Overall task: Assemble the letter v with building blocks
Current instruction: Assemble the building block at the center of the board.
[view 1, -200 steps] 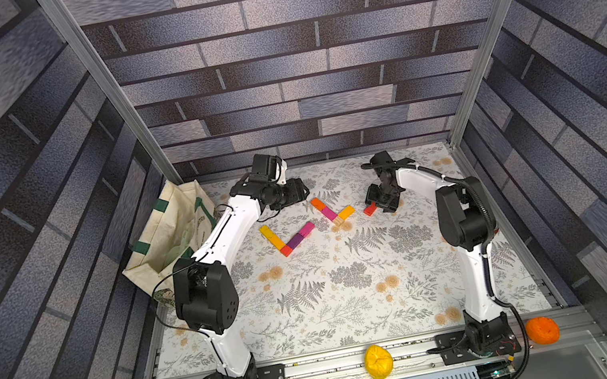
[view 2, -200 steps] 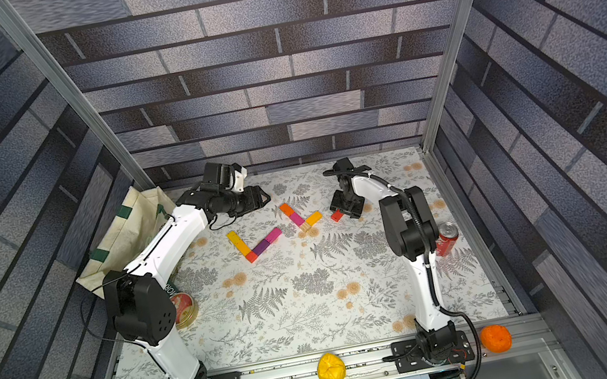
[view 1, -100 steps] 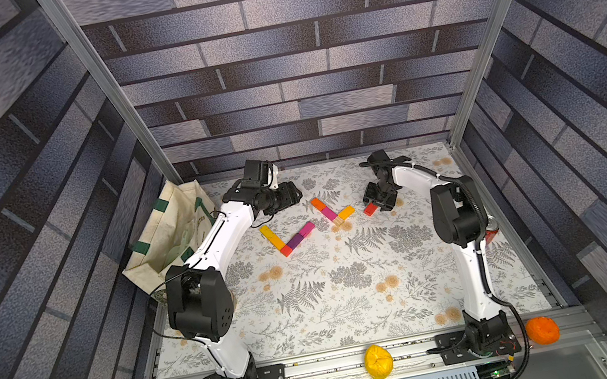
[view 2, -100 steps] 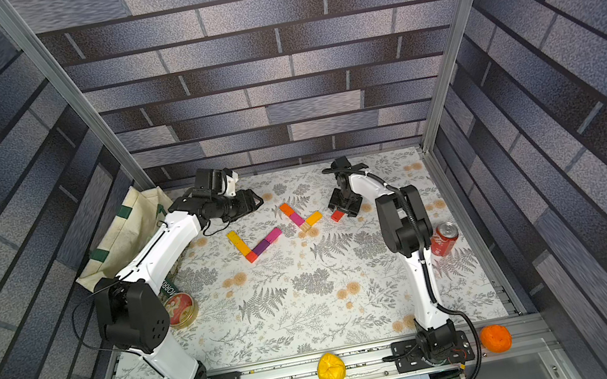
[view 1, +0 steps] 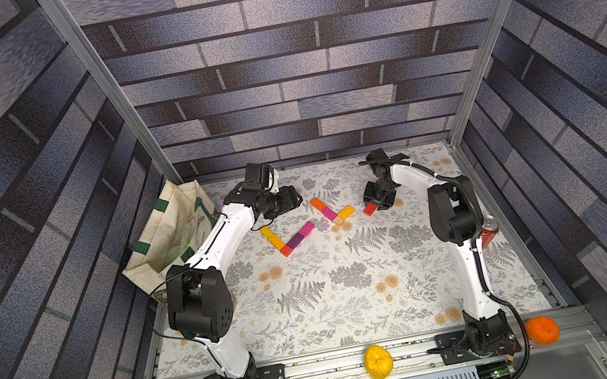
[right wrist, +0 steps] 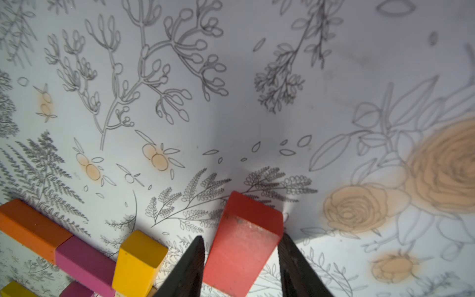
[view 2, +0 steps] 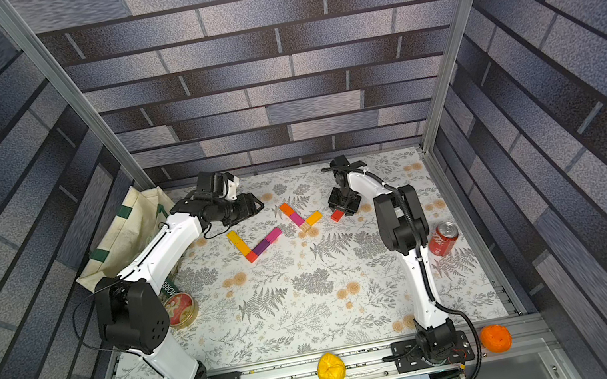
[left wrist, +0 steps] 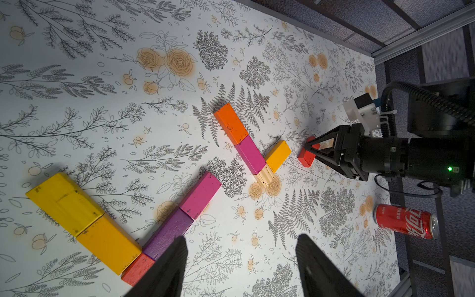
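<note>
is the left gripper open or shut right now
open: in its wrist view the left gripper has its fingers wide apart, with nothing held between them

White Coca-Cola brand script on red can [left wrist: 406, 224] standing at right edge; small green print on cloth bag [view 1: 174, 230], far left, unreadable.

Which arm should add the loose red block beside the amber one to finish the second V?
Right. The right gripper has its jaws either side of the loose red block, which lies just off the amber block. The left gripper hangs open and empty near the other V, farther away.
</note>
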Motion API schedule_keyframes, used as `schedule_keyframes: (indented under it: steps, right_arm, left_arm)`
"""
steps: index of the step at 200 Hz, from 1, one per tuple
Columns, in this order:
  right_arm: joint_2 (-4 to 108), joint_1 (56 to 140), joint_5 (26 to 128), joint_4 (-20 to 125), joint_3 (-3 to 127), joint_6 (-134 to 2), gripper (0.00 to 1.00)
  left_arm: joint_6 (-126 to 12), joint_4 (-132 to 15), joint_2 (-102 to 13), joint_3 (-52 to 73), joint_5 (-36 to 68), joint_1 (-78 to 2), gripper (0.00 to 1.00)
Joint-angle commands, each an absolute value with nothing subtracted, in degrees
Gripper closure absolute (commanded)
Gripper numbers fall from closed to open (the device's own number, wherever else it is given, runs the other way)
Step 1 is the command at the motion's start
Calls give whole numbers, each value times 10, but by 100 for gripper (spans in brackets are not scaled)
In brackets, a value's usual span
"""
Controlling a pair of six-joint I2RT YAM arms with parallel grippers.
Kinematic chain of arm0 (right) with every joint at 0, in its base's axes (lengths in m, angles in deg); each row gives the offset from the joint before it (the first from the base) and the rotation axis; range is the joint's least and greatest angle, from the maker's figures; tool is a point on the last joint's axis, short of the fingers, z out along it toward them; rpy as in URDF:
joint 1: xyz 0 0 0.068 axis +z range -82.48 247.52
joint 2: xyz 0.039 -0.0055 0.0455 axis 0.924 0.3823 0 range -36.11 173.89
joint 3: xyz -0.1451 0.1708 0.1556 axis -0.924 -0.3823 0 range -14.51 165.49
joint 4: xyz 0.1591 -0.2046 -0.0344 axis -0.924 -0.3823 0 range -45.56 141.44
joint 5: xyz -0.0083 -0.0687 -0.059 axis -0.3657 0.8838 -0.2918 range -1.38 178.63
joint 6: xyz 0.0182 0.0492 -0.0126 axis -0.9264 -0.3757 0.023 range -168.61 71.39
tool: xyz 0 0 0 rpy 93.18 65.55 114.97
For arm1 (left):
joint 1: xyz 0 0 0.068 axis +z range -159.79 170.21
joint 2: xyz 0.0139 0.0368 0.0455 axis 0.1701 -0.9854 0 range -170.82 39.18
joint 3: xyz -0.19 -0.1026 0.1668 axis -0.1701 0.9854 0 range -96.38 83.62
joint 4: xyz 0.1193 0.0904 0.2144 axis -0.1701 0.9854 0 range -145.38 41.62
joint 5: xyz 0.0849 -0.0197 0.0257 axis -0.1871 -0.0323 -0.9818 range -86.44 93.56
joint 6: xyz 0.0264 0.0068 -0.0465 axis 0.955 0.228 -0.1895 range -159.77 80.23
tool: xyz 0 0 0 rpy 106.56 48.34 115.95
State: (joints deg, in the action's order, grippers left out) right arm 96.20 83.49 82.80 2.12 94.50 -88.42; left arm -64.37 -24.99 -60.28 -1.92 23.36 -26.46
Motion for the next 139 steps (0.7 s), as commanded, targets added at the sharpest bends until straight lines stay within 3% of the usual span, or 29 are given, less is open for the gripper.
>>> schedule_keyframes:
  steps: [1,60,139]
  right_arm:
    - [984,842,824,-19,939,-886,54]
    - [998,845,816,-22,948,-892,68]
    - [1039,848,808,-45,1033,-908,76]
  left_arm:
    - [-633,-240,-577,-8,243,-259,30]
    - [-632,-238,-576,1,244,-256,30]
    - [-634,-239,-571,9,244,-254,31]
